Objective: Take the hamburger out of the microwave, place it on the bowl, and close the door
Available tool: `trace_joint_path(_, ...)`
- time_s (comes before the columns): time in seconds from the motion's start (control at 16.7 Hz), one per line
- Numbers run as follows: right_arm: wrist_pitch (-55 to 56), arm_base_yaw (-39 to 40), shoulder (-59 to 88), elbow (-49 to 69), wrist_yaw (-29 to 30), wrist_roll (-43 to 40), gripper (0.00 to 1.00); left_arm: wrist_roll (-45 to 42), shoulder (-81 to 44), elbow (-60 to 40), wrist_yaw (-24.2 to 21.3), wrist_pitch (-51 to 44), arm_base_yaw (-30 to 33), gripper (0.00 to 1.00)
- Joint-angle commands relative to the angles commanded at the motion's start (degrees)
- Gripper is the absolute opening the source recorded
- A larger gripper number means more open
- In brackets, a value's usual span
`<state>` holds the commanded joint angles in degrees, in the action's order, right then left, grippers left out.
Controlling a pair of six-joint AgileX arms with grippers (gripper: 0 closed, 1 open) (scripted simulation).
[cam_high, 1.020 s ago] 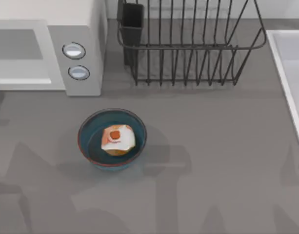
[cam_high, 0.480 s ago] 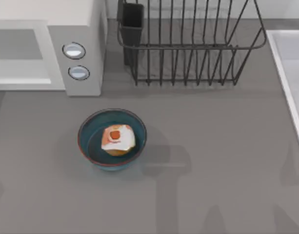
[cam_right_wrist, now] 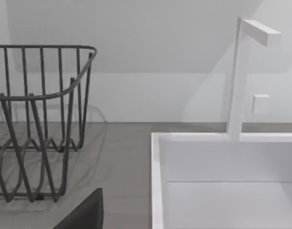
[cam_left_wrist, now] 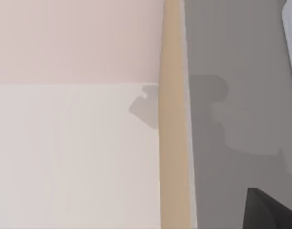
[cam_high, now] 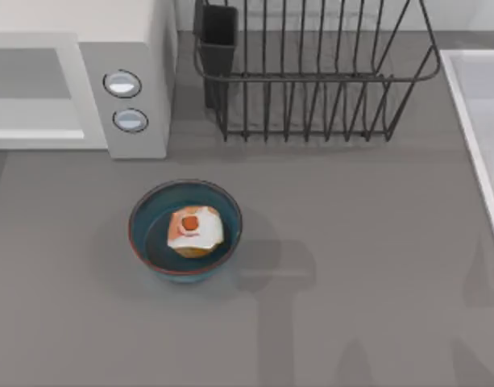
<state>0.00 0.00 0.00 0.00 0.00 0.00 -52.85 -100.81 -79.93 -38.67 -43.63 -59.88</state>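
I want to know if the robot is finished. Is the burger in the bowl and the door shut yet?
Yes to the burger, but not to the door, it seems. The hamburger sits inside the bowl on the table. The door doesn't cover the front of the microwave, so it looks open. Nothing is being held, and the door is still left to close.

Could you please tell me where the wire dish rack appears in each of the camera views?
Top view: the dish rack stands at the table's back, right of the microwave.
Right wrist view: the rack's end stands beside the sink.
Left wrist view: a tan-edged pale panel beside grey table.
Shared landmark: the white sink, at the top view's right edge.
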Motion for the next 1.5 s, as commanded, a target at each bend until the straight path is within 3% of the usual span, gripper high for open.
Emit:
trace_joint_path(0.54,0.0,0.0,0.0,0.0,0.0,0.0,1.0,-0.45,-6.25,13.24,-0.02,19.6,-0.48,0.0)
trace_joint_path(0.96,0.0,0.0,0.0,0.0,0.0,0.0,1.0,-0.37,-6.72,15.09,-0.01,21.51,-0.15,0.0)
trace_joint_path(1.5,0.0,0.0,0.0,0.0,0.0,0.0,1.0,9.24,9.14,35.15,4.27,30.98,8.52,0.0)
